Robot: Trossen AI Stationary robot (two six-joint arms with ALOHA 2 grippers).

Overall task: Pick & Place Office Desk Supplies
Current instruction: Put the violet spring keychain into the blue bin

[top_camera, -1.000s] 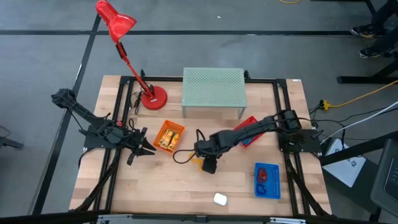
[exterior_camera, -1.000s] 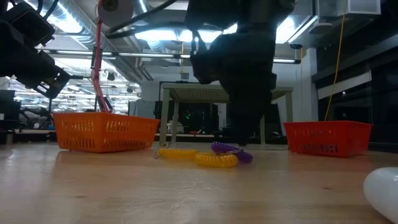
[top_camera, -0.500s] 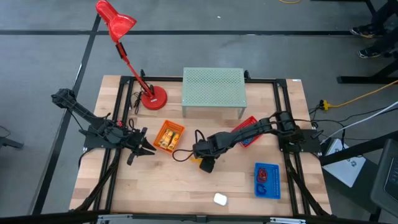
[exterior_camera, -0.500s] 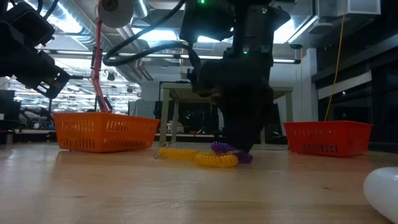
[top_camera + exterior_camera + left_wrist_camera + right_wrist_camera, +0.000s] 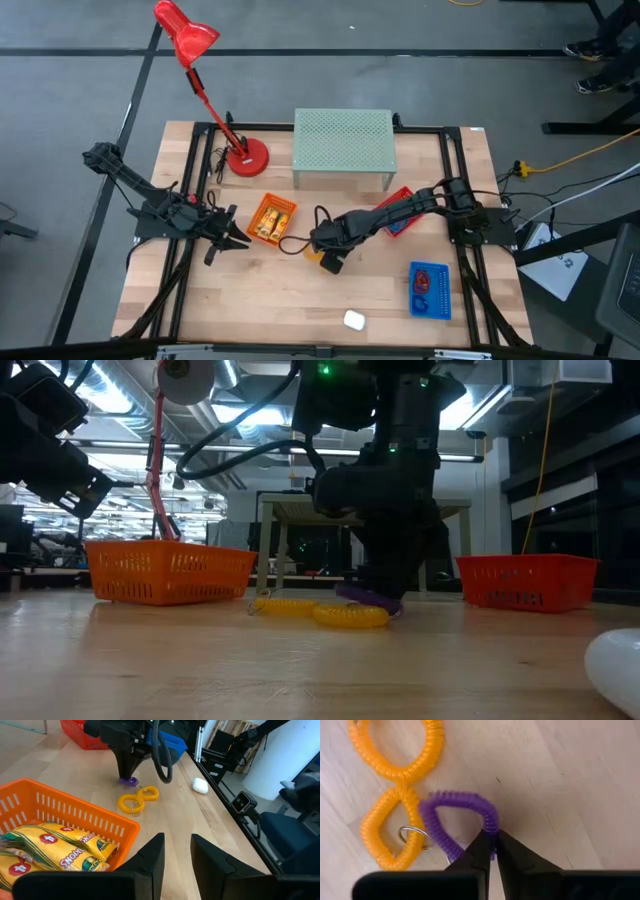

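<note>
Partly legible, yellow tubes (image 5: 55, 851) reading "NOS", orange basket (image 5: 75, 815)

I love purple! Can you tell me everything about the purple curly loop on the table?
The purple loop is a thin springy coil, plastic by its look, bent into a rough ring. It lies flat on the wooden table, right beside two orange coil loops. A small metal key ring shows beside it. The right gripper has come straight down on it and pinches one side of the coil.
</note>
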